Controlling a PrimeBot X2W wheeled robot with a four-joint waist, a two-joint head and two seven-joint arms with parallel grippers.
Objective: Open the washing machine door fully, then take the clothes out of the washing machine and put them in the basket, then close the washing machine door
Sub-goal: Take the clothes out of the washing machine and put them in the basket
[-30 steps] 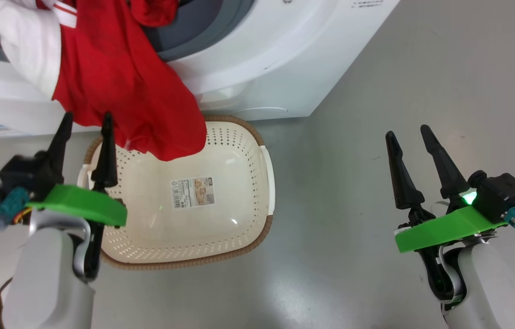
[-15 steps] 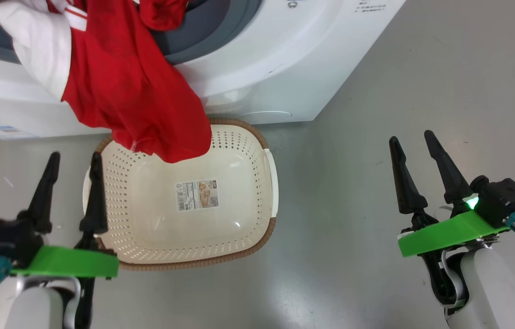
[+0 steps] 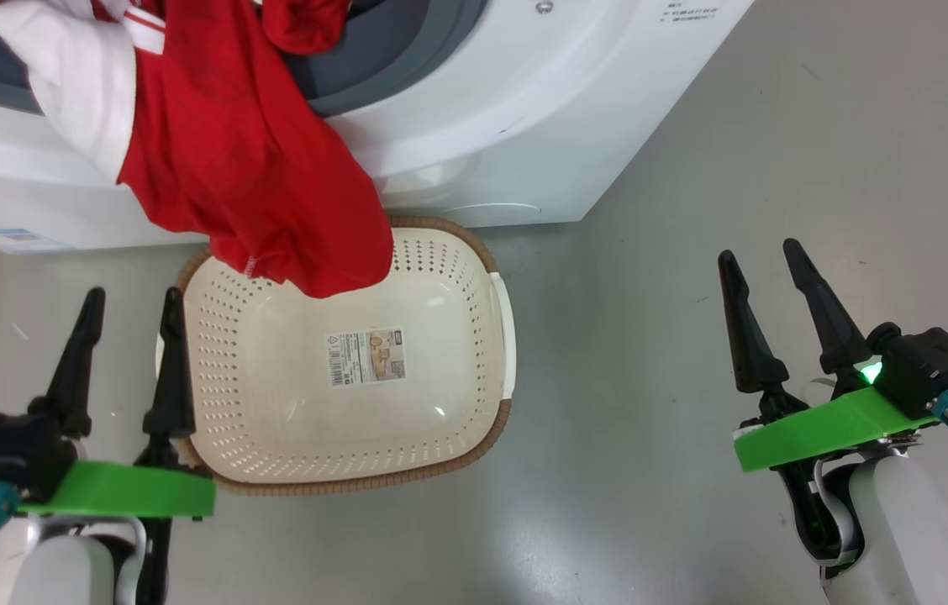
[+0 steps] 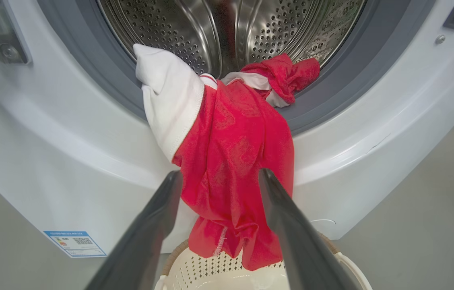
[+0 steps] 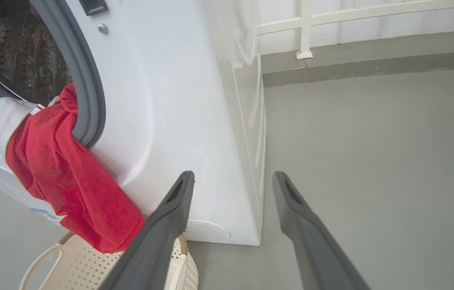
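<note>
Both splayed: left end effector (image 3: 134,294), right end effector (image 3: 758,249); clothes (image 3: 247,168) lengthwise down toward basket (image 3: 508,336)

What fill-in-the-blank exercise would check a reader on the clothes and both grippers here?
1. The clothes hang out of the washing machine, their lower end over the ____.
2. The left gripper and the right gripper both stand ____, holding nothing.
3. The right gripper hovers over the bare grey ____.
Missing words: basket; open; floor.
</note>
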